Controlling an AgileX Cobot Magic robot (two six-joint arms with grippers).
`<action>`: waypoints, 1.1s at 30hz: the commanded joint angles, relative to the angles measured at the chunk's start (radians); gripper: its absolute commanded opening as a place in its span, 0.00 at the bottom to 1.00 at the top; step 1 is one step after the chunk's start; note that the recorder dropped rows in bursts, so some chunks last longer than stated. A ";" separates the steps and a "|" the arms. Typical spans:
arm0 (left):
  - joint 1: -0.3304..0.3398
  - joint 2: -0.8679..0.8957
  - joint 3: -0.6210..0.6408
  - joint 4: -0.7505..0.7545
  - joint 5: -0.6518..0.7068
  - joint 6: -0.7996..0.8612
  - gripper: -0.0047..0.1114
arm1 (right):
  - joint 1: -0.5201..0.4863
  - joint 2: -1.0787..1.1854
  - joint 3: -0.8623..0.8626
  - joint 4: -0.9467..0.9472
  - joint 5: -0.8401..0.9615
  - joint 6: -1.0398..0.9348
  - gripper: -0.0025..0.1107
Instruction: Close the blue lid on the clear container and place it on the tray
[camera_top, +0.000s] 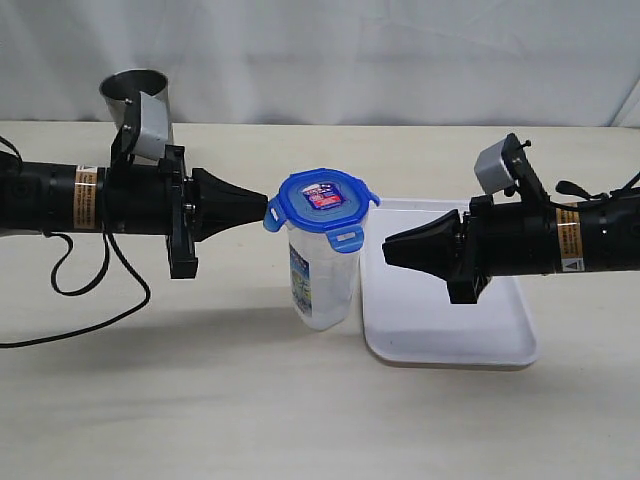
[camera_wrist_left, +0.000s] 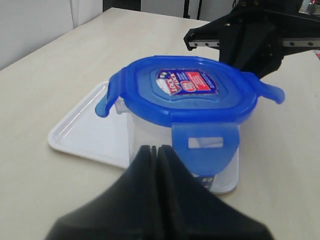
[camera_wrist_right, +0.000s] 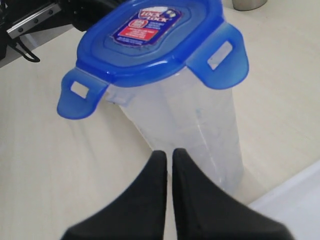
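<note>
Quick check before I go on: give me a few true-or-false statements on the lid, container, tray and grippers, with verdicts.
1. The blue lid sits on top of the clear container. True.
2. The clear container stands on the tray. False: it stands on the table, beside the tray.
3. The left gripper and the right gripper are both shut. True.
4. The right gripper grips the clear container. False: it holds nothing and is apart from the container, over the tray.
</note>
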 joint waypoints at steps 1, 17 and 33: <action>-0.001 -0.008 0.000 0.026 -0.009 -0.034 0.04 | 0.002 0.000 -0.004 -0.004 -0.006 -0.007 0.06; -0.001 -0.008 0.000 0.054 0.015 -0.053 0.04 | 0.002 0.000 -0.004 -0.004 -0.003 -0.007 0.06; -0.001 -0.008 0.000 -0.086 0.010 0.033 0.04 | 0.002 0.000 -0.004 -0.008 -0.002 -0.007 0.06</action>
